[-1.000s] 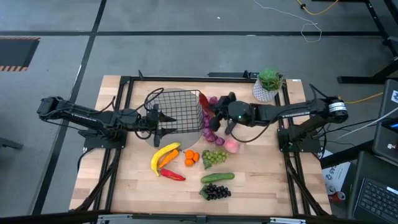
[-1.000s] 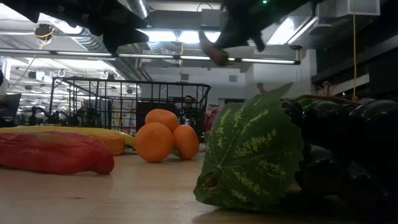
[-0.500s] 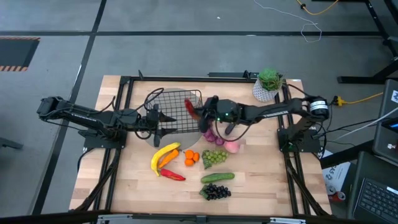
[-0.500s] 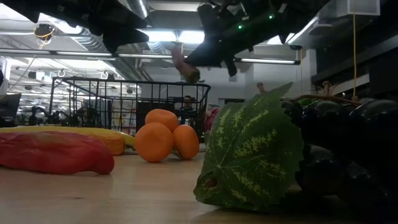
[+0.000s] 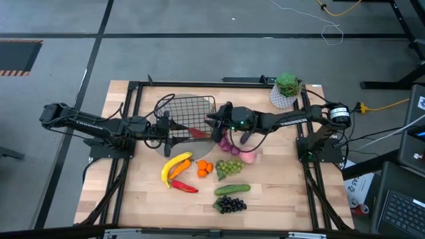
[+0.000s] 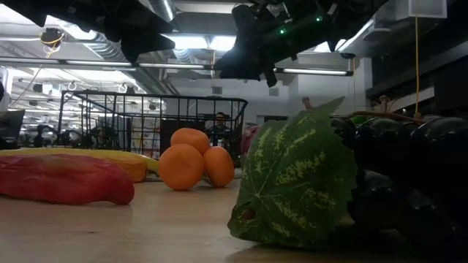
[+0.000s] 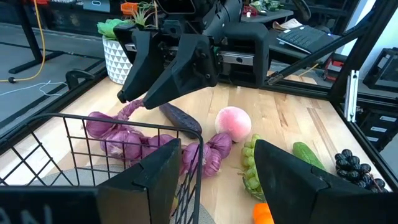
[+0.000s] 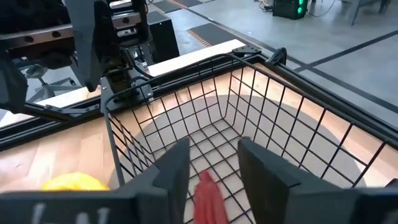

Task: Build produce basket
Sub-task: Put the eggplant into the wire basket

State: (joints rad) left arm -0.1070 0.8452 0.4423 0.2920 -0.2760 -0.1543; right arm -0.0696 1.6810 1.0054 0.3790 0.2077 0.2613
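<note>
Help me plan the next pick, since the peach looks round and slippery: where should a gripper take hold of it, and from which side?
Grip the pink peach across its widest middle, coming straight down from above. It is round, so any lower or higher pinch would likely slip. The purple bulbs and green grapes crowd one side; its other side faces bare table, leaving finger room.

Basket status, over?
Right gripper open over the basket, red chilli dropped inside. Left gripper at the basket's side. Purple bulbs beside it, nothing blocking.

The black wire-mesh basket [image 5: 191,118] is open on top. The right gripper [image 5: 214,120] hangs over its rim, the left gripper [image 5: 171,126] crowds the opposite side.
</note>
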